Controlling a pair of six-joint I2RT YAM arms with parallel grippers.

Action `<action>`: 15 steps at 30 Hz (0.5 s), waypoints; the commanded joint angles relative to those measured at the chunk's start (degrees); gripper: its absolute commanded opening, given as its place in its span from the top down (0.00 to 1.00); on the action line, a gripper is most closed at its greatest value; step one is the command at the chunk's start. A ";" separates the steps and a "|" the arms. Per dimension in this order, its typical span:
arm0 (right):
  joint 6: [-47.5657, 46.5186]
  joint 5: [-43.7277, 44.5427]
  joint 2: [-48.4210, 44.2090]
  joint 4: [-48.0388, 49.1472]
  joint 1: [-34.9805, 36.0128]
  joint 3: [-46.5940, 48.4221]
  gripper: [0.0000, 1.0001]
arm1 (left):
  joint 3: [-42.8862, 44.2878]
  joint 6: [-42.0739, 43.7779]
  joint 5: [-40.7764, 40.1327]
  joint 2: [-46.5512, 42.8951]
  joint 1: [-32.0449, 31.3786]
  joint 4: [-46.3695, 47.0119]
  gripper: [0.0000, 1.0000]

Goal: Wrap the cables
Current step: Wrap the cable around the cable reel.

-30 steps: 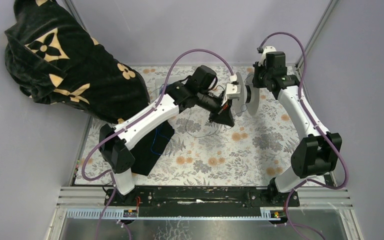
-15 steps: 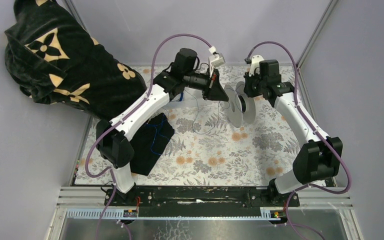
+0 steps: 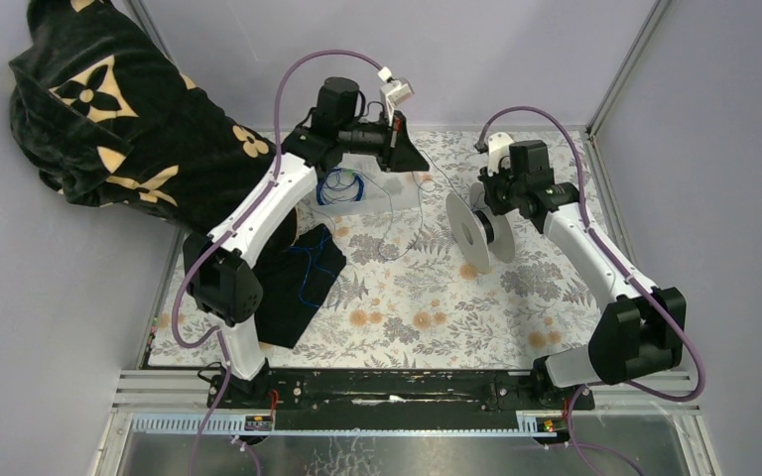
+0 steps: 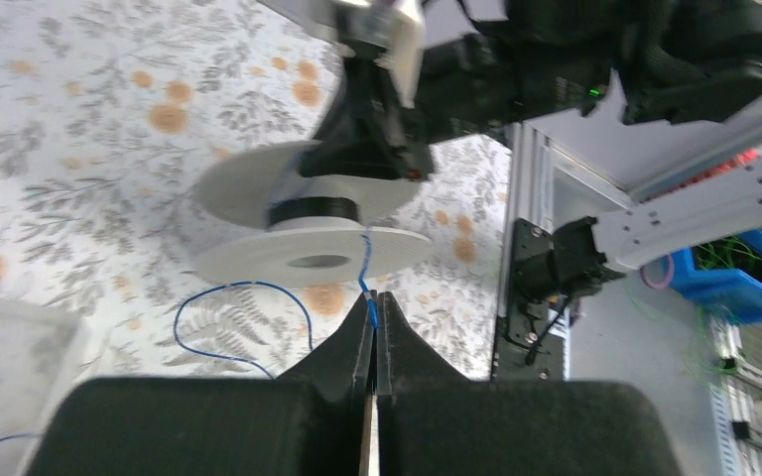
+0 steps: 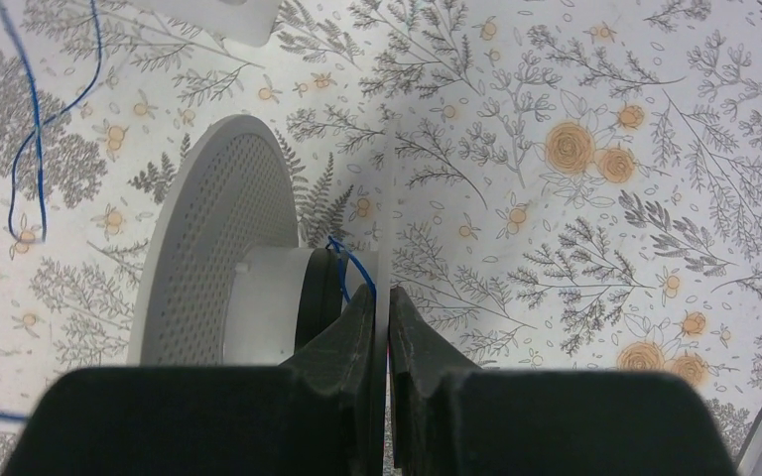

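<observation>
My left gripper is at the back of the table, shut on a thin blue cable. The strand runs from its tips to a white spool. My right gripper is shut on the spool and holds it on edge above the mat. In the right wrist view its fingers pinch the near flange, and blue wire sits at the hub beside the perforated far flange. A loose blue length trails over the mat. Blue loops lie in a clear box.
A black cloth with a dark blue wire on it lies on the floral mat under the left arm. A black patterned blanket hangs at the back left. Metal frame rails and walls bound the table.
My left gripper has swung back and left, away from the spool, drawing the blue strand out. My right gripper has carried the spool forward and lower, toward the mat.
</observation>
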 commanded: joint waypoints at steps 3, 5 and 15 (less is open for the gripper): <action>-4.55 -7.20 -5.37 2.37 0.14 -0.79 1.00 | 4.39 5.52 -5.40 2.31 3.69 -5.63 1.00; -5.27 -10.31 -6.24 1.08 0.13 -0.45 1.00 | 4.34 8.44 -8.25 2.75 3.89 -7.93 1.00; -4.08 -21.16 -8.29 -5.89 0.07 6.50 1.00 | -0.35 17.57 -16.83 4.17 4.26 -9.86 1.00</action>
